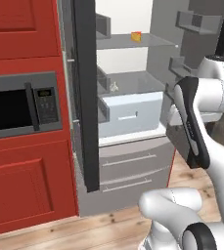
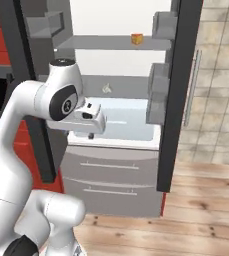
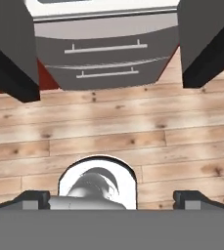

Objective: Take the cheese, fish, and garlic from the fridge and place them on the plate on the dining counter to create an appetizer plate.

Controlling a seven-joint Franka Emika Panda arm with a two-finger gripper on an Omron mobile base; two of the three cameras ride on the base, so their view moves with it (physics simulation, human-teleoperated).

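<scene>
Inside the open fridge (image 1: pixel 84 97), two pale grey shelves. On the upper shelf (image 1: pixel 133 43), the cheese (image 1: pixel 136 36), an orange-yellow wedge near the back. On the lower shelf (image 1: pixel 133 83), the garlic (image 1: pixel 114 87), off-white, toward the left. Beneath, a pale blue drawer (image 1: pixel 133 114). Below all, wooden floor (image 3: pixel 113 127).

You're looking at a fridge (image 1: pixel 84 97) with matt dark grey-black outer walls and smooth pale grey plastic-looking shelves (image 1: pixel 133 45). Its lower drawers (image 3: pixel 103 58) have a brushed grey metal look with thin bar handles. The floor (image 3: pixel 113 127) is knotty light wood planking. The cabinets (image 1: pixel 20 29) beside the fridge are matt red panels; the microwave (image 1: pixel 20 105) has a grey metallic face.
</scene>
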